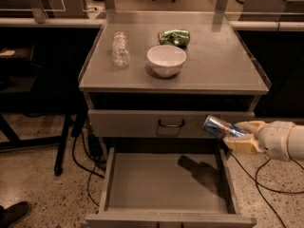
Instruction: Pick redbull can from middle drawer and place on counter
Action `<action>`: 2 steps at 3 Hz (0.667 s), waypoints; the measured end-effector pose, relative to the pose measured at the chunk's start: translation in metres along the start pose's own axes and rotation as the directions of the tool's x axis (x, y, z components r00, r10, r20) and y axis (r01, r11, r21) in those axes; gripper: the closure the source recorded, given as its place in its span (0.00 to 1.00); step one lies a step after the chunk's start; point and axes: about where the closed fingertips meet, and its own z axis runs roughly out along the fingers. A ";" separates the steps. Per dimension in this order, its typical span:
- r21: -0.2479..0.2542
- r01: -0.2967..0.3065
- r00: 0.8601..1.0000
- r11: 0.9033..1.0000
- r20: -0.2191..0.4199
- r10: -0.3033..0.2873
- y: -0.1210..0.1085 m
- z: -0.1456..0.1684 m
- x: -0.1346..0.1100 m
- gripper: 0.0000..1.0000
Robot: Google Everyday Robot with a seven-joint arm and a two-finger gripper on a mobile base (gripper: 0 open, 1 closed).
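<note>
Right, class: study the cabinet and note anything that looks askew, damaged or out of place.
The green can at the back of the counter lies on its side, crumpled. The clear bottle beside the white bowl lies flat. The gripper holds the redbull can tilted above the right side of the open drawer.

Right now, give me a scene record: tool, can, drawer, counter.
tool: at the cabinet's right side, over the drawer's right wall, shut on the can
can: held tilted, clear of the drawer floor, below counter level
drawer: pulled open, floor bare
counter: holds bowl, green can and bottle, the last two lying down
stage: can lifted out, not yet placed
</note>
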 end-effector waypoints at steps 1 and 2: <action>0.076 0.021 0.999 0.997 0.044 -0.024 -0.016 -0.029 -0.028 1.00; 0.182 0.054 0.993 0.982 0.095 -0.072 -0.037 -0.075 -0.064 1.00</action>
